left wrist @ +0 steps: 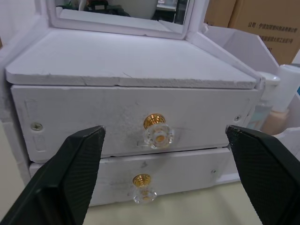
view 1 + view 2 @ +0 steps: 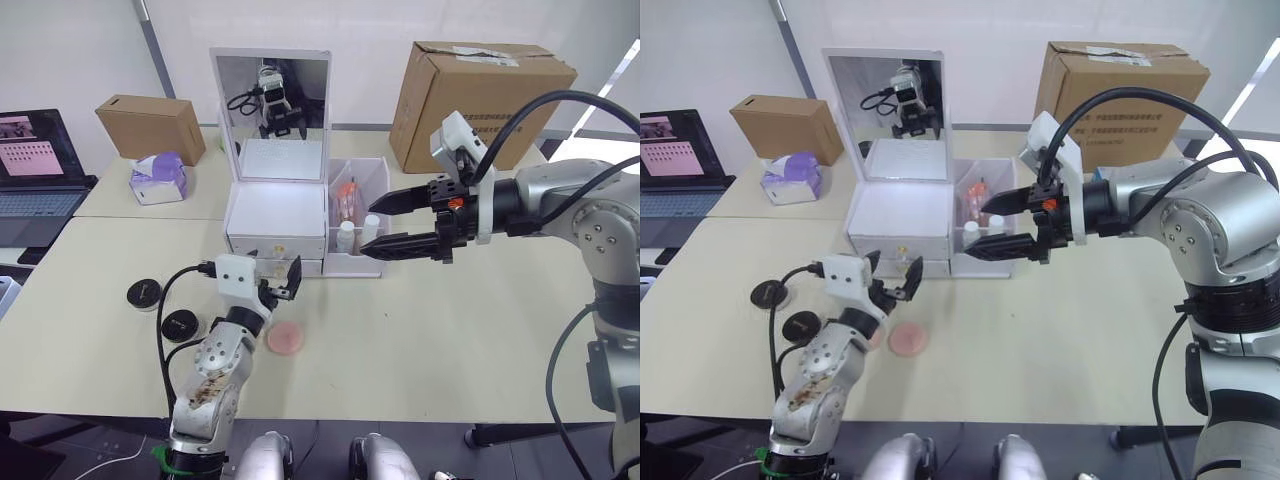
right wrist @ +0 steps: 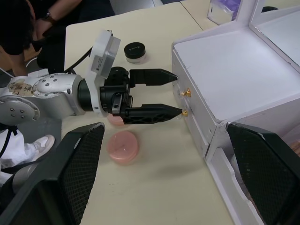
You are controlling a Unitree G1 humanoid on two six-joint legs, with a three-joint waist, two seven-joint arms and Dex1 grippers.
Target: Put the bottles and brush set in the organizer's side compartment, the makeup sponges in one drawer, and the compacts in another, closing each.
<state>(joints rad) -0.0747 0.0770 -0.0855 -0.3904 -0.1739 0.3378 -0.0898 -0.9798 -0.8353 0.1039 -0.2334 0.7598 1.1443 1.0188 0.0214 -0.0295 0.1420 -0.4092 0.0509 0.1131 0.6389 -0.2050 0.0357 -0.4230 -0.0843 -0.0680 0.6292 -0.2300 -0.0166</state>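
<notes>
Organizer (image 2: 275,215) sits at the middle of the frame, both drawers shut, 2 bottles (image 2: 357,233) in its side box. My left pincer (image 2: 280,279) is spread apart right before the knobs (image 1: 158,131). My right pincer (image 2: 385,222) is spread apart by the bottles.

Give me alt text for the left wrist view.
The open left gripper faces the white organizer, its two drawers shut, black fingers flanking the upper drawer knob. A second knob sits below.
</notes>
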